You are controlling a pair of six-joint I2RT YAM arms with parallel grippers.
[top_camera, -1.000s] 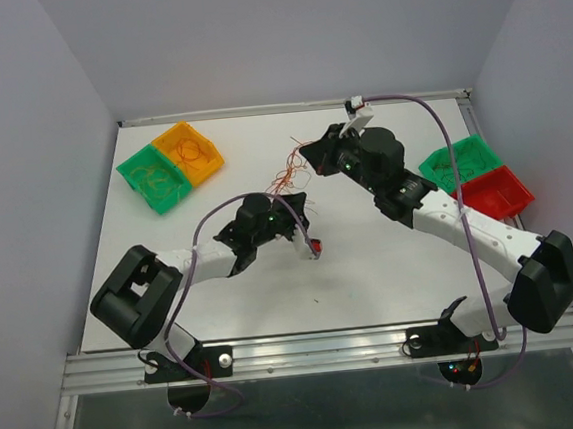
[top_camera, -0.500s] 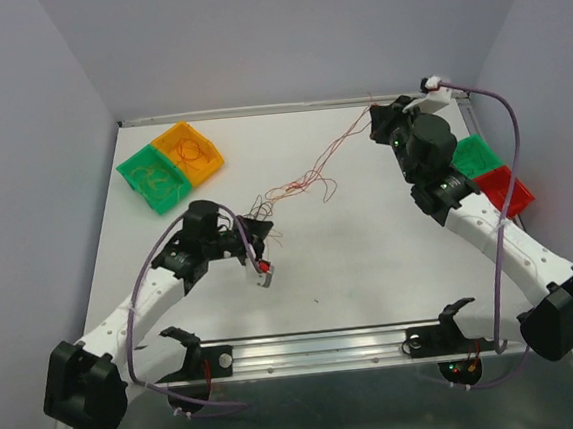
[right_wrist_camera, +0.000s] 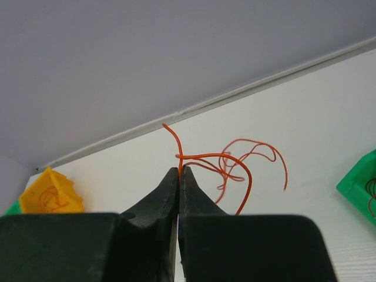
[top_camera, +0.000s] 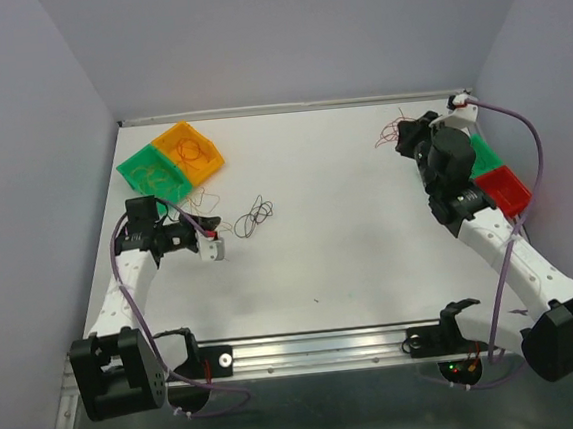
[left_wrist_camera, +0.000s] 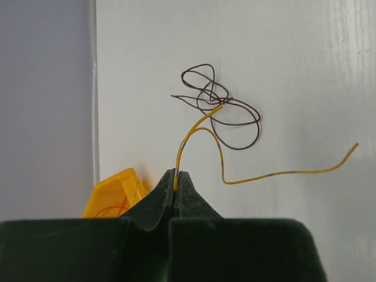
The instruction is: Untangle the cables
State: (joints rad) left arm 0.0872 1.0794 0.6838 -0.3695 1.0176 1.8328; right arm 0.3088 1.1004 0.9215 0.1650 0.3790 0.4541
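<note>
Both my grippers are pinching thin wires at opposite sides of the table

My left gripper [left_wrist_camera: 176, 176] has its dark wedge-shaped fingers pressed together on a thin yellow wire [left_wrist_camera: 282, 173], which bends in smooth curves over the glossy white table [left_wrist_camera: 305, 59] and ends free in the air near a separate brown wire [left_wrist_camera: 235, 126] coiled flat near the orange bin [top_camera: 189, 151]; my right gripper [right_wrist_camera: 179, 171], at the far right corner, is clamped on a springy orange-red wire [right_wrist_camera: 247, 176] whose open loops curl beside its tips
</note>
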